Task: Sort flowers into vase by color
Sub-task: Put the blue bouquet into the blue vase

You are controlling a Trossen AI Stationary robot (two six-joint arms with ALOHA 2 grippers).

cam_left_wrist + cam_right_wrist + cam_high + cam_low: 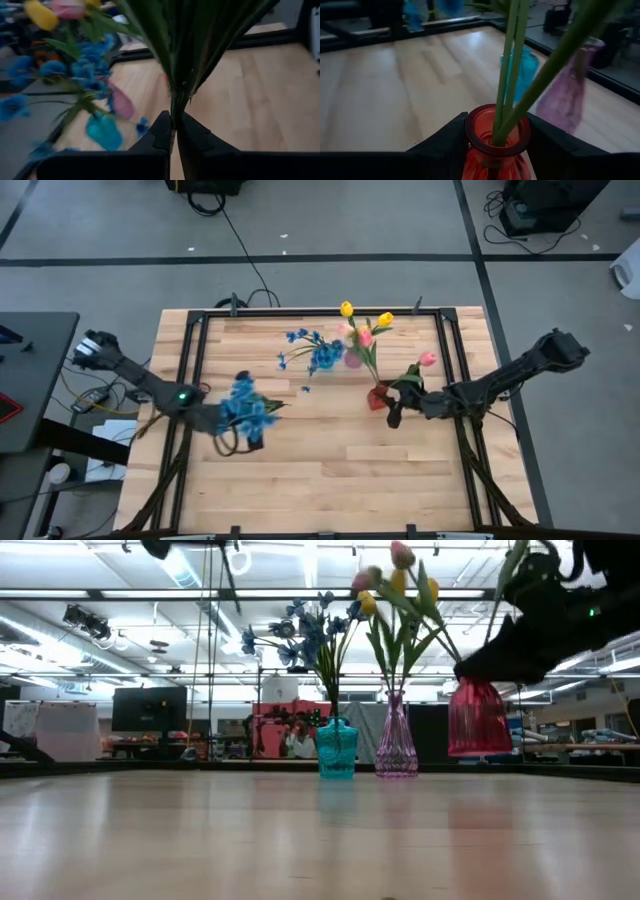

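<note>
Nearest you, the left gripper (243, 420) has its fingers (162, 135) pinched shut on a blue bunch (245, 408), stems running up out of the grip, held above the bench (300, 470) and not yet in a vase. The right gripper (395, 412) sits with its fingers either side of the red vase (495, 145), holding it up off the bench. Its pink tulip (428, 359) leans toward the right arm. Beyond, the teal vase (337, 748) holds blue blossoms; the purple vase (396, 748) mixes yellow and pink, so sorting is partway.

Two vases (352, 360) stand mid-table, the right gripper holds up a third (flowers (365, 330) in each); left gripper (240, 430) lifts another bunch (245, 408).
</note>
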